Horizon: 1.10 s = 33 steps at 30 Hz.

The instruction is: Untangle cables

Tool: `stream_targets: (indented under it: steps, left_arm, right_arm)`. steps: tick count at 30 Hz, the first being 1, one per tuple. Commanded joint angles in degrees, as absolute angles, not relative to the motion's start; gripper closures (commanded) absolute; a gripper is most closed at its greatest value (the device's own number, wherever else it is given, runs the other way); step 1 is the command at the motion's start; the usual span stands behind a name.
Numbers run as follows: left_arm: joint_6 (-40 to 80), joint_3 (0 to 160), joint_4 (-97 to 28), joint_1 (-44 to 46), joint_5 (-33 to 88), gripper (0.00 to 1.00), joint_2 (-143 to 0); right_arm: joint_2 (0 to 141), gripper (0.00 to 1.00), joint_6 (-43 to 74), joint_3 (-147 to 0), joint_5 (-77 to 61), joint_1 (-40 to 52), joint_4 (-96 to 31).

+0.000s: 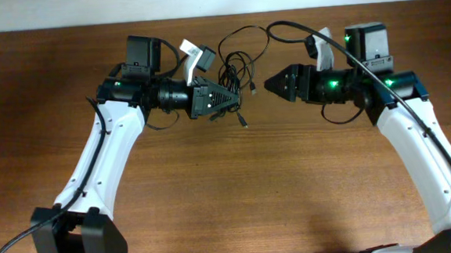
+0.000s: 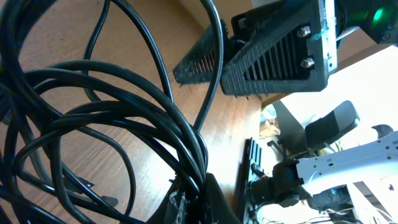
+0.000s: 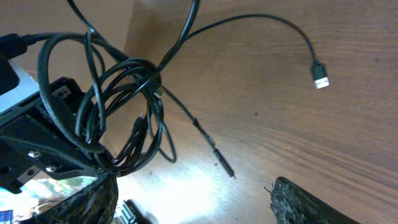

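Note:
The cables (image 1: 236, 65) are a knot of thin black loops at the back middle of the table. My left gripper (image 1: 230, 99) is shut on the bundle; in the left wrist view the strands (image 2: 124, 124) run down into its jaws (image 2: 196, 199). My right gripper (image 1: 270, 84) is open, just right of the knot. Its fingers (image 2: 273, 56) stand apart with nothing between them. In the right wrist view (image 3: 189, 186) the knot (image 3: 124, 106) hangs at the left, with a silver USB plug (image 3: 320, 78) lying loose and a thin plug end (image 3: 224, 165) trailing.
Wooden table (image 1: 237, 188). A loose plug end (image 1: 243, 121) lies in front of the knot. A thin loop (image 1: 244, 37) reaches toward the back edge. The thicker arm cable (image 1: 298, 29) arcs over the right arm. The table's far edge is just behind.

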<state>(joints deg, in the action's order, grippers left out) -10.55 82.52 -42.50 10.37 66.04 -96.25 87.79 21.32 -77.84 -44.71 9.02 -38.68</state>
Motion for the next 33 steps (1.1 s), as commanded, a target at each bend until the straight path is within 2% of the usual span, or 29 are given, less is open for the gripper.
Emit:
stream_targets:
  steps: [1, 3, 6, 9, 13, 14, 15, 18, 19, 22, 27, 31, 32, 33]
  left_arm:
    - [-10.98, 83.29, -42.54, 10.22, 65.45, 1.0, -97.71]
    - [-8.1, 83.29, -42.52, 10.22, 63.44, 1.0, -98.96]
    - [-4.64, 83.29, -42.54, 10.22, 63.99, 1.0, -99.74]
    - [-4.1, 83.29, -42.52, 10.22, 71.29, 1.0, -99.74]
    - [-3.84, 83.29, -42.57, 10.24, 74.96, 1.0, -99.74]
    - [-3.84, 83.29, -42.54, 10.24, 75.92, 1.0, -99.74]
    - [-3.84, 83.29, -42.54, 10.24, 77.28, 1.0, -99.74]
    - [-3.42, 83.29, -42.52, 10.22, 77.36, 1.0, -99.74]
    - [-3.44, 83.29, -42.41, 10.04, 77.08, 1.0, -99.74]
    - [-3.44, 83.31, -41.65, 8.1, 70.87, 1.0, -99.74]
    - [-3.44, 83.29, -41.5, 5.74, 50.72, 1.0, -99.74]
    - [-3.44, 83.29, -41.41, 5.74, 44.34, 0.78, -99.74]
    - [-3.44, 83.31, -41.43, 5.74, 42.83, 0.63, -99.74]
    - [-3.44, 83.29, -41.45, 5.74, 41.54, 0.45, -99.74]
  right_arm:
    - [86.28, 0.23, 23.86, -78.89, -46.09, 12.8, -36.95]
    - [86.28, 0.25, 27.42, -78.89, -45.76, 15.73, -31.86]
    - [86.35, 0.25, 32.23, -78.89, -36.6, 19.07, -29.47]
    - [88.14, 0.35, 37.74, -78.87, -24.73, 21.69, -28.42]
    - [92.2, 0.41, 38.68, -78.87, -24.6, 21.76, -24.05]
    - [93.03, 0.46, 38.65, -78.87, -24.75, 21.76, -23.07]
    - [94.04, 0.58, 39.46, -78.87, -24.77, 21.76, -22.31]
    - [94.65, 0.83, 39.46, -78.87, -22.85, 21.71, -22.26]
    - [94.54, 0.96, 39.46, -78.87, -22.39, 21.3, -22.46]
    - [93.36, 0.96, 39.16, -78.89, -21.71, 18.02, -27.57]
    - [86.87, 0.96, 30.09, -78.89, -16.71, 13.74, -43.86]
    - [83.44, 0.96, 26.92, -79.46, -15.84, 13.74, -52.93]
    - [83.02, 0.96, 26.33, -80.6, -16.05, 13.76, -55.4]
    - [82.96, 0.96, 26.28, -82.04, -16.03, 13.85, -58.04]
